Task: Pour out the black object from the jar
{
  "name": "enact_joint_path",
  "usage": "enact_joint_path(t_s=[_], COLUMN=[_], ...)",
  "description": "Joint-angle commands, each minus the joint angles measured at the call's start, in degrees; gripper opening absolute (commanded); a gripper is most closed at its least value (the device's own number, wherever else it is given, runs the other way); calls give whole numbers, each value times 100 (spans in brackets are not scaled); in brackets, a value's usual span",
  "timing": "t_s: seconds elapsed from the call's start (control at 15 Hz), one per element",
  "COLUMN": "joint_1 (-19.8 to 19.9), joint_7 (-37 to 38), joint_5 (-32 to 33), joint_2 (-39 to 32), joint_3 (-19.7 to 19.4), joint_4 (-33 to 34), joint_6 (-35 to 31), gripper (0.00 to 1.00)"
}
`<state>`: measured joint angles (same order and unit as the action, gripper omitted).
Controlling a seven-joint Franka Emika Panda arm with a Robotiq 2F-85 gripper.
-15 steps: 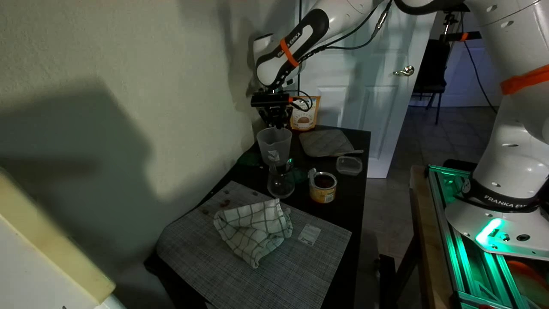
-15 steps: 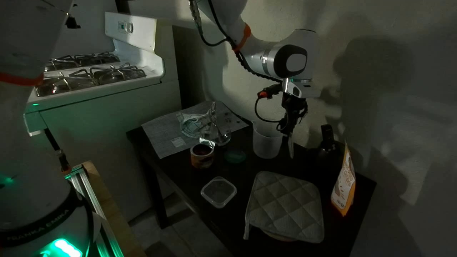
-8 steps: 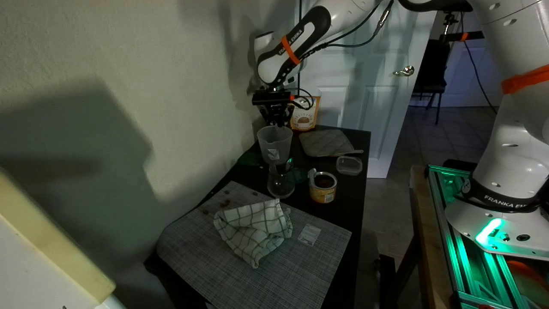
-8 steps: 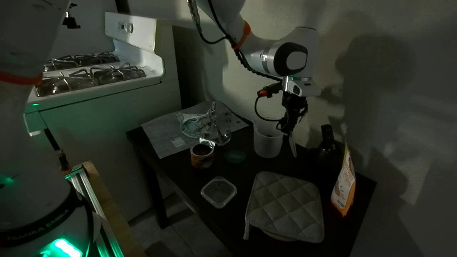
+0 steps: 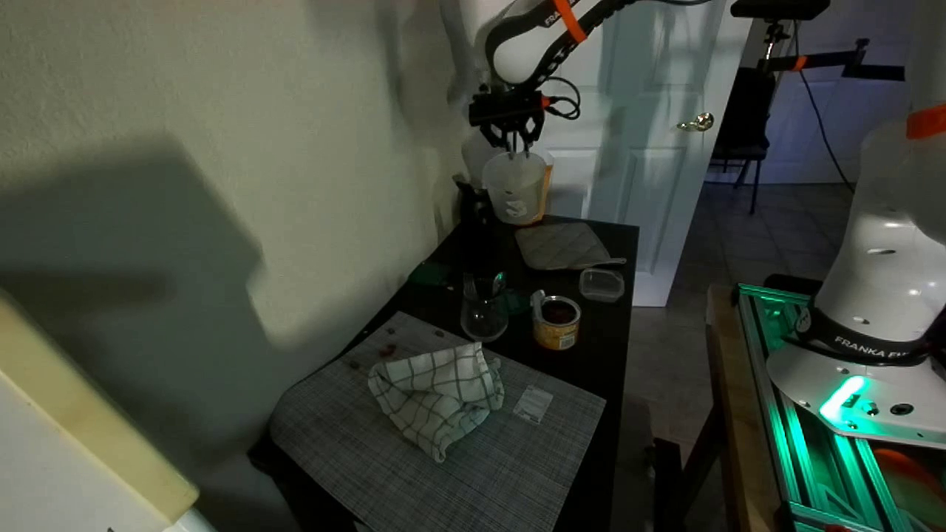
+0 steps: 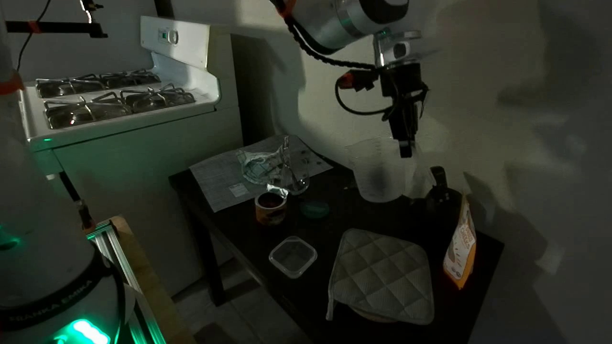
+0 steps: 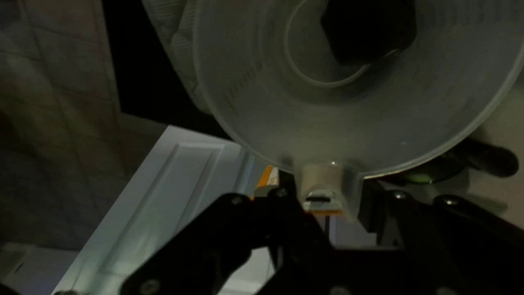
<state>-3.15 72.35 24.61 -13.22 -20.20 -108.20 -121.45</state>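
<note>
The jar [image 5: 513, 188] is a greyish translucent cylinder with a paler rim and a handle. It is in the air above the table, roughly upright, and also shows in an exterior view [image 6: 370, 165]. My gripper [image 5: 519, 148] is shut on the jar's handle; in the wrist view the two fingers [image 7: 327, 192] stand on either side of it. In the wrist view the jar [image 7: 327, 131] is seen from above, and the black object [image 7: 370, 30] lies inside at its bottom. It shows as a dark patch through the wall in an exterior view.
On the dark table are a glass vessel [image 5: 485, 319], an opened can [image 5: 556, 332], a clear plastic container [image 6: 292, 257], a quilted pot holder [image 6: 382, 277] and an orange pouch [image 6: 462, 243]. A black handled item [image 6: 437, 196] stands by the wall. A checked towel [image 5: 443, 391] lies on the grey mat.
My gripper and the jar have risen clear of the table. In the exterior views they have moved up and to the right. The other objects have stayed put.
</note>
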Motion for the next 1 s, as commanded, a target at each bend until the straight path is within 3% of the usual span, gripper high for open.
enact_joint_path(t_s=[0.0, 0.07, 0.33, 0.67, 0.73, 0.8, 0.93], joint_1=[-650, -355, -191, 24, 46, 78, 114], joint_7=[1401, 1798, 3076, 4466, 3926, 4005, 3994], joint_5=[1596, 2043, 3179, 4112, 3785, 3825, 3824], joint_2=[1031, 1165, 1409, 775, 1029, 946, 916], joint_3=[-78, 423, 1210, 1571, 1634, 1649, 1685], joint_4=[-672, -721, -947, -751, -818, -815, -796], joint_6=[662, 951, 1973, 2663, 2489, 2502, 2502], gripper=[11, 11, 11, 11, 11, 36, 36])
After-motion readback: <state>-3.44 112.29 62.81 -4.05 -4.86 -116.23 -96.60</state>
